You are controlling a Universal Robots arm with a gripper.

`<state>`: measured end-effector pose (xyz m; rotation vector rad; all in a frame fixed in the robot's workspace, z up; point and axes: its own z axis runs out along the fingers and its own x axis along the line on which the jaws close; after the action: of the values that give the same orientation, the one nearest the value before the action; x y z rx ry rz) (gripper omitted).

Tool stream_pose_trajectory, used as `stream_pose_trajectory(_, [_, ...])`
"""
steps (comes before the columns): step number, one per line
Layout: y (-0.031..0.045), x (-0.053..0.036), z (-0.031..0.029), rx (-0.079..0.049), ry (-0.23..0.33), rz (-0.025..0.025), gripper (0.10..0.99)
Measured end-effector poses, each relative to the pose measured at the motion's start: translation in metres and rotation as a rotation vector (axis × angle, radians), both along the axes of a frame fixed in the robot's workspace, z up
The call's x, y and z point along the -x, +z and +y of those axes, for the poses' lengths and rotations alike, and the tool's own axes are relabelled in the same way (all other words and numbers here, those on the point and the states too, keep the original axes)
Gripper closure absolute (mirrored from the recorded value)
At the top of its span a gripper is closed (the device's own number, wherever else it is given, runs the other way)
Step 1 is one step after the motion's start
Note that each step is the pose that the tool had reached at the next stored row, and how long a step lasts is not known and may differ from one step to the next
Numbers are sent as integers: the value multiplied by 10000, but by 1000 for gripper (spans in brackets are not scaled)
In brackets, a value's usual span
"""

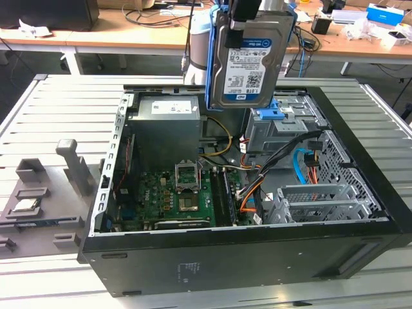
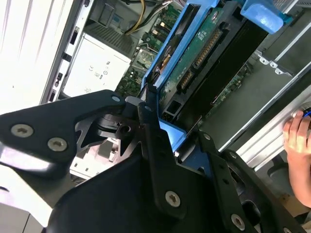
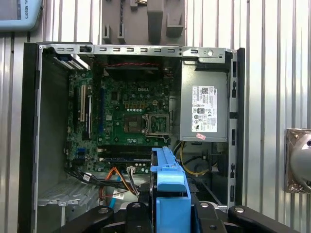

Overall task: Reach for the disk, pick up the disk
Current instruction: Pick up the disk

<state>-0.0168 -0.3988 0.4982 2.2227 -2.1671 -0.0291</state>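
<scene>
The jaws of the gripper (image 1: 248,13) are clamped on the top end of the disk (image 1: 249,61); it hangs upright, long axis vertical, lifted clear above the open computer case (image 1: 122,270) mid-tabletop.

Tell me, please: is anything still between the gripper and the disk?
No. The gripper is already shut on the disk, clamped on its blue frame, with nothing between them. In the exterior view the disk hangs upright above the open computer case, apart from the parts inside it.
</scene>
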Motion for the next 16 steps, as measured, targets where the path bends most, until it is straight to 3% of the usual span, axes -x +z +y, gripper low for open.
stream_pose_trajectory(16, [-2,0,-217,0,1,0,722])
